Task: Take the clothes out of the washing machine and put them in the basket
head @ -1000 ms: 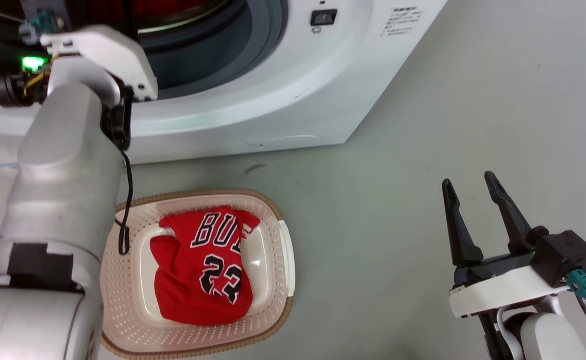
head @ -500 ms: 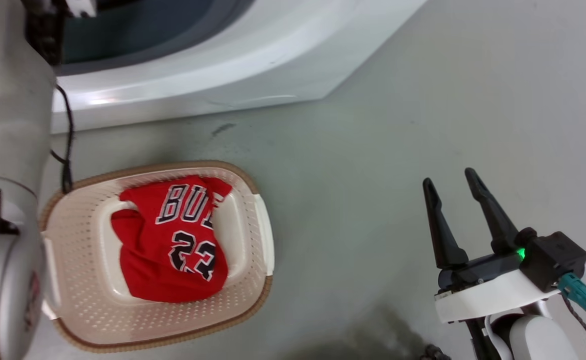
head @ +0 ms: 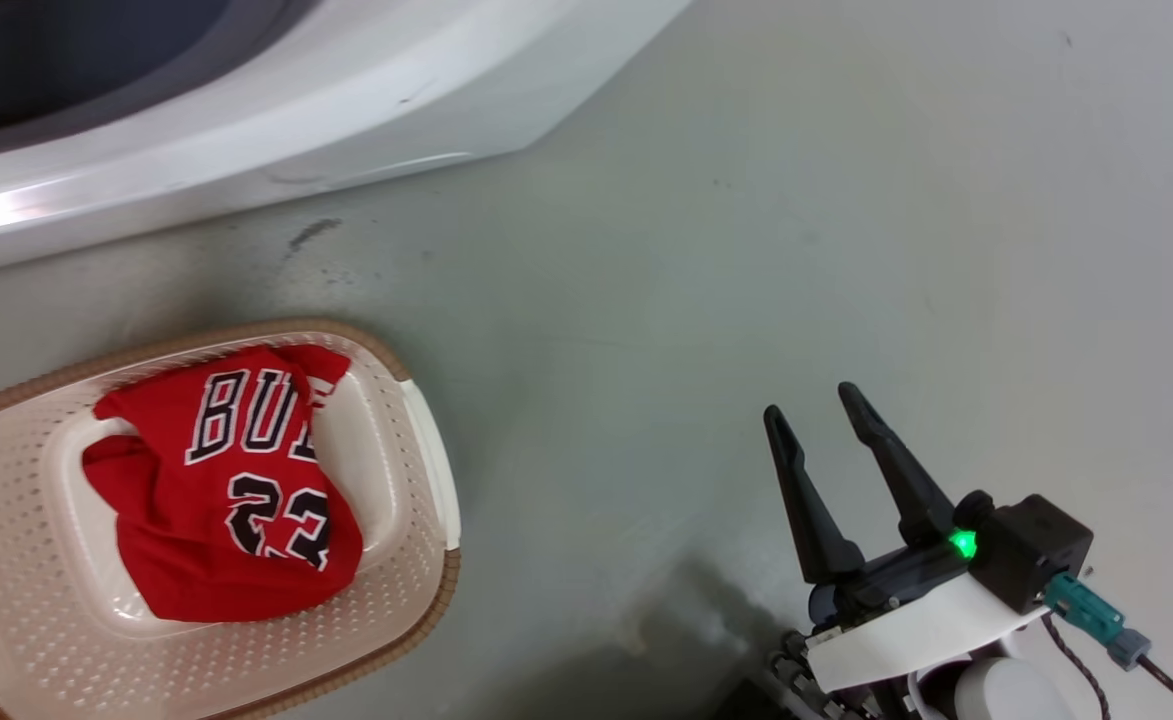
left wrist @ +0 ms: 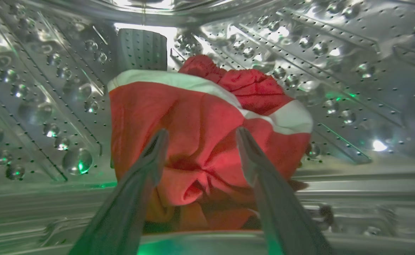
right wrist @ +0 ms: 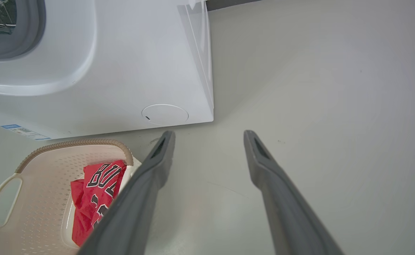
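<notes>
Right, L gripper (left wrist: pixel 202 131) is inside the washing machine (head: pixel 246 110), reaching into the steel drum (left wrist: pixel 334 53). Its jaws are released and the fingers spread wide, tips either side of a crumpled red garment (left wrist: pixel 193 106) w/ a white band along its upper edge. The garment lies bunched low in the drum, in front of a grey ribbed paddle (left wrist: pixel 142 49) on the drum wall. Can't tell whether the fingers touch the cloth or sit just short of it; nothing is pinched btwn them. Green light tints the drum's lower metal.

The basket (head: pixel 426 600) sits on the grey floor (head: pixel 746 220) near the front of the washing machine, apart from its base. In it is the red jersey (head: pixel 236 500), crumpled, w/ black-and-white "BU" lettering and a number showing. It lies on the basket bottom, toward the side facing the washing machine.

R gripper (head: pixel 811 401) is outside the washing machine, well out in front of its corner, over bare floor. Jaws released here too, fingers parted, holding nothing. A green LED (head: pixel 963 543) is lit on its wrist block. In the R wrist view its fingers point toward the washing machine's lower front corner, where a round cover (right wrist: pixel 165 114) sits near the base. The grey gasket (right wrist: pixel 34 32) rings the opening higher up the front.
</notes>
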Robot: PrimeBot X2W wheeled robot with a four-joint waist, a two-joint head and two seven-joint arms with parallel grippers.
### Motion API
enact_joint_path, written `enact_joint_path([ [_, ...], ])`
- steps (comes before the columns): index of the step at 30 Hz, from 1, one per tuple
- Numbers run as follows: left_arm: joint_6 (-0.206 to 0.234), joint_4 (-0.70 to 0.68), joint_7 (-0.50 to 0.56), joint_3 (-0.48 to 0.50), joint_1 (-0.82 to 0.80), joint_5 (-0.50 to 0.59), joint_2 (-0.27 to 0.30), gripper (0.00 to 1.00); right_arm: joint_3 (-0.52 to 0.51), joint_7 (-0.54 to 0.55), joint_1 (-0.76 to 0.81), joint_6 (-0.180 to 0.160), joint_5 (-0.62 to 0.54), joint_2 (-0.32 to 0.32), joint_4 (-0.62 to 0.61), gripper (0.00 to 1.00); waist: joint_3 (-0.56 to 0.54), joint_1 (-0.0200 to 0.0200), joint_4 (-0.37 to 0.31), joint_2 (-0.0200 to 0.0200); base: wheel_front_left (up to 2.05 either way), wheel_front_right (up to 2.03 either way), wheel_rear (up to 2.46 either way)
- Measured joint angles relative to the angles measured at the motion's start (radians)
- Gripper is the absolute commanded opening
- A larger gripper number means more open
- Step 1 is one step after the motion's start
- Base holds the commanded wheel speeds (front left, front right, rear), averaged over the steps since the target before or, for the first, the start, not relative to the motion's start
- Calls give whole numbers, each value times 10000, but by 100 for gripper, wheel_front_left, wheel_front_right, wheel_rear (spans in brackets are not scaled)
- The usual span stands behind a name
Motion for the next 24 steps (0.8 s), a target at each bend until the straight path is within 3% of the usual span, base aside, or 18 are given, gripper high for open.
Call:
enact_joint_path([
  [18,470,-153,1478,-278,-492,19,472,100,629,-339,-50,0,625,0,301,100,918,0,-637,0,0,0,0],
  [20,523,-205,1557,-267,-517,-54,493,0,635,-341,-52,0,637,0,320,100,959,0,-657,0,0,0,0],
  [24,723,-462,1269,-326,-426,-40,554,0,681,-357,-89,0,696,0,362,100,962,0,-687,0,0,0,0],
])
